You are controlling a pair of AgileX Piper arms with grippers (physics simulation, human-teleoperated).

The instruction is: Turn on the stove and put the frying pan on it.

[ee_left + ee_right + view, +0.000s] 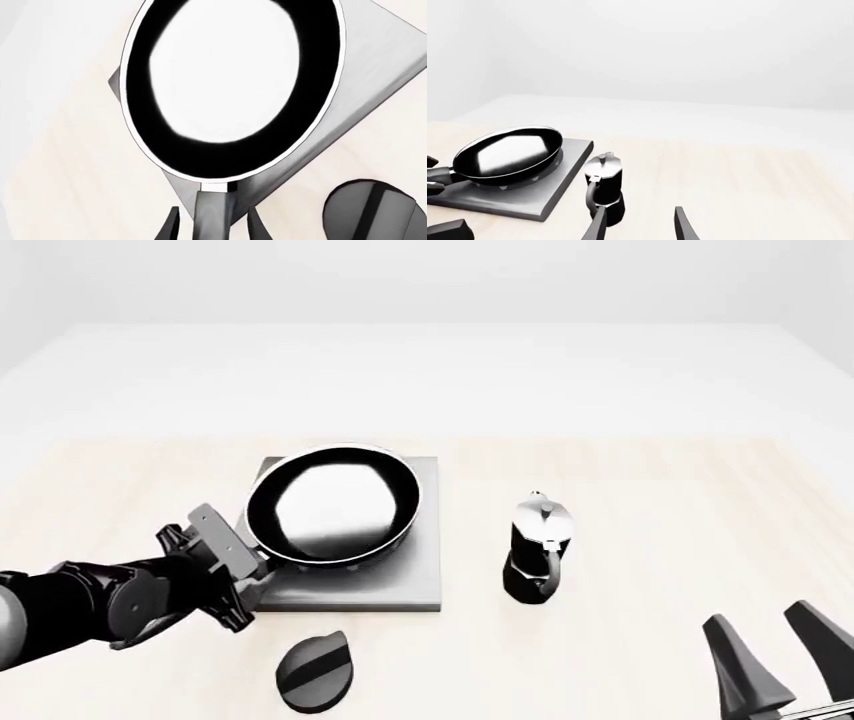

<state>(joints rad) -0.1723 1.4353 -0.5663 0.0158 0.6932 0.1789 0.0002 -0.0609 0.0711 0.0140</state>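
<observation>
The frying pan (334, 505) is black with a pale inside, and it sits over the rings of the grey stove (407, 585) at the table's left middle. Its handle (215, 210) runs back between the fingers of my left gripper (213, 220), which stand open with a gap on each side. From the front, the left gripper (251, 572) is at the stove's near left corner. My right gripper (767, 640) hangs open and empty at the near right. In the right wrist view, the pan (507, 155) rests on the stove (570, 165).
A black round knob (316, 672) with a raised ridge lies in front of the stove, near the left gripper. A black-and-silver moka pot (538, 545) stands upright to the right of the stove, between it and the right gripper (640, 222).
</observation>
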